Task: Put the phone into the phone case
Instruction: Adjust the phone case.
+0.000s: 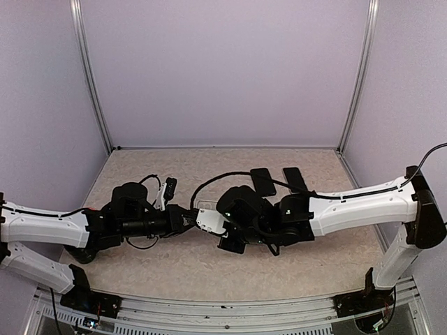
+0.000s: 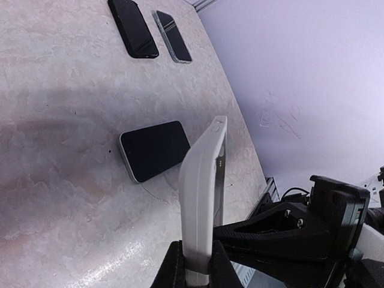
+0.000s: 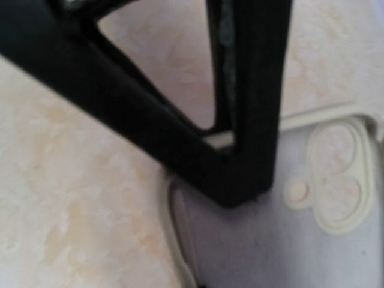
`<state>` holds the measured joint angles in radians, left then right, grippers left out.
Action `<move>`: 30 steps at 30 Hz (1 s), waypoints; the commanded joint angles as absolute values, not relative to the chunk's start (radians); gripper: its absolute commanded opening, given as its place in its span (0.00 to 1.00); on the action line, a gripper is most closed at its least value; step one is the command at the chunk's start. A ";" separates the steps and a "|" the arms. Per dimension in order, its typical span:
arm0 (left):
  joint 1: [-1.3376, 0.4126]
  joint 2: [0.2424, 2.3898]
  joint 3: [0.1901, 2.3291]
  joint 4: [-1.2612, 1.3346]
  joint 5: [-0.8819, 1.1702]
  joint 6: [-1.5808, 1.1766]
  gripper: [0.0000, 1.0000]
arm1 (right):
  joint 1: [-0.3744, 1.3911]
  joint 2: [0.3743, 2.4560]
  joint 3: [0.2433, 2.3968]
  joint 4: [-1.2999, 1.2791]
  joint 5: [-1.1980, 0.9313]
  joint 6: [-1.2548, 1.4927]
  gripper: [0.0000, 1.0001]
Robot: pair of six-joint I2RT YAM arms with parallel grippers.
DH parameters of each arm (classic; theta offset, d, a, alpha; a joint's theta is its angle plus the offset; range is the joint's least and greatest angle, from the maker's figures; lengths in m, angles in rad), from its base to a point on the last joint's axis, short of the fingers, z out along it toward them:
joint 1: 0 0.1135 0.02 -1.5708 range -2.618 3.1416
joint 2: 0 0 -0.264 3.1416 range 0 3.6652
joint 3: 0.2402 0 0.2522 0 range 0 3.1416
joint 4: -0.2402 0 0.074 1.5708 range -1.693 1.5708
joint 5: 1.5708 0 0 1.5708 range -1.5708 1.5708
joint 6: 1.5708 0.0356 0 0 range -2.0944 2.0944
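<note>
My left gripper (image 2: 197, 257) is shut on the white phone case (image 2: 204, 180), holding it on edge above the table. From above, the case (image 1: 208, 220) sits between the left gripper (image 1: 188, 220) and the right gripper (image 1: 225, 232). The right gripper (image 3: 240, 191) is shut, and its black tip rests against the case's pale inner face (image 3: 288, 240) beside the camera cutout (image 3: 339, 180). A dark phone (image 2: 153, 150) lies flat, screen up, on the table just beyond the case. In the top view the right arm hides it.
Two more dark phones (image 1: 263, 181) (image 1: 295, 179) lie side by side at the back of the beige table (image 1: 140, 272), also visible in the left wrist view (image 2: 133, 27) (image 2: 173, 36). The right arm's black body (image 2: 300, 234) crowds close beside the case. Walls enclose three sides.
</note>
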<state>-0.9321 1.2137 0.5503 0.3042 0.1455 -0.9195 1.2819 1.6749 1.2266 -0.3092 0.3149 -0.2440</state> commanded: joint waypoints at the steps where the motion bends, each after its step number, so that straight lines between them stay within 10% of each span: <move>1: -0.915 1.171 0.542 0.311 0.094 -0.986 0.07 | 1.333 1.713 1.225 -0.283 0.536 -0.268 0.00; 24: -0.882 1.100 0.492 0.325 0.087 -1.048 0.07 | 1.478 1.797 1.156 0.050 0.989 -0.505 0.00; 30: -0.879 1.093 0.494 0.307 0.086 -0.990 0.07 | 1.476 1.673 1.160 -0.070 0.730 -0.413 0.58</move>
